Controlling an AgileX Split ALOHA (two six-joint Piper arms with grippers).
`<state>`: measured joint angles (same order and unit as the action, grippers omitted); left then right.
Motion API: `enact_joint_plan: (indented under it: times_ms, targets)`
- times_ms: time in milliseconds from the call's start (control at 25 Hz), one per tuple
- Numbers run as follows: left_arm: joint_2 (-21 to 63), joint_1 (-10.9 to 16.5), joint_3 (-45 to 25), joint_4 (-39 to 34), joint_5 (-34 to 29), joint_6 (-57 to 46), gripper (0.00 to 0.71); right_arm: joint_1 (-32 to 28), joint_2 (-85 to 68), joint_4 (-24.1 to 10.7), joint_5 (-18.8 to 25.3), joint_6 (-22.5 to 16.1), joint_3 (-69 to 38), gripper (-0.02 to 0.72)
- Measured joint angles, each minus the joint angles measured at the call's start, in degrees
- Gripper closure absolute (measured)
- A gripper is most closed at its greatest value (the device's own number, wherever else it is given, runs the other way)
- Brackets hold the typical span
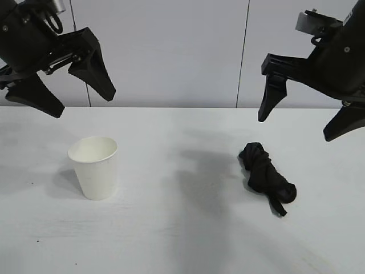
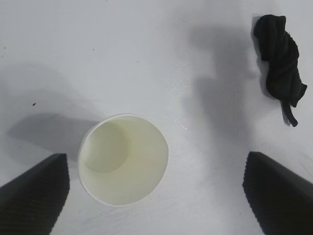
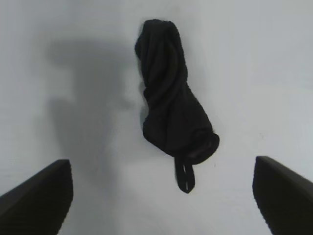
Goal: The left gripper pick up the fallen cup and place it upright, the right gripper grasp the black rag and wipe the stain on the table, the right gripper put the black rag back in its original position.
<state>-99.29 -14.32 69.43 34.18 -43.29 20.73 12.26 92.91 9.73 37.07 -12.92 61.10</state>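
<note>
On the white table [image 1: 182, 240] before a pale panelled wall [image 1: 171, 51], both grippers [image 1: 60, 85] [image 1: 302, 123] hang spread apart.

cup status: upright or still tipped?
Upright. The cup stands on its base on the table, rim up; the left wrist view looks straight into its empty inside.

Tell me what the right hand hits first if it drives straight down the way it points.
Probably the black rag: the open right hand hangs above it on the table, though slightly offset.
</note>
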Motion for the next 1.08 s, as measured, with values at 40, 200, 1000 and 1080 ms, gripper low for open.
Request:
enact_joint_plan:
  times_ms: [40, 200, 1000, 1080]
  targets:
    - [0.0, 0.0, 0.0, 0.0, 0.0, 0.0, 0.016, 0.0, 0.0, 0.2, -0.3, 0.2, 0.0, 0.009]
    - [0.0, 0.0, 0.0, 0.0, 0.0, 0.0, 0.016, 0.0, 0.0, 0.2, -0.7, 1.0, 0.0, 0.009]
    - [0.0, 0.0, 0.0, 0.0, 0.0, -0.1, 0.016, 0.0, 0.0, 1.6, -2.9, -0.3, 0.0, 0.009]
    - [0.0, 0.0, 0.0, 0.0, 0.0, -0.1, 0.016, 0.0, 0.0, 1.7, -3.4, -0.5, 0.0, 0.009]
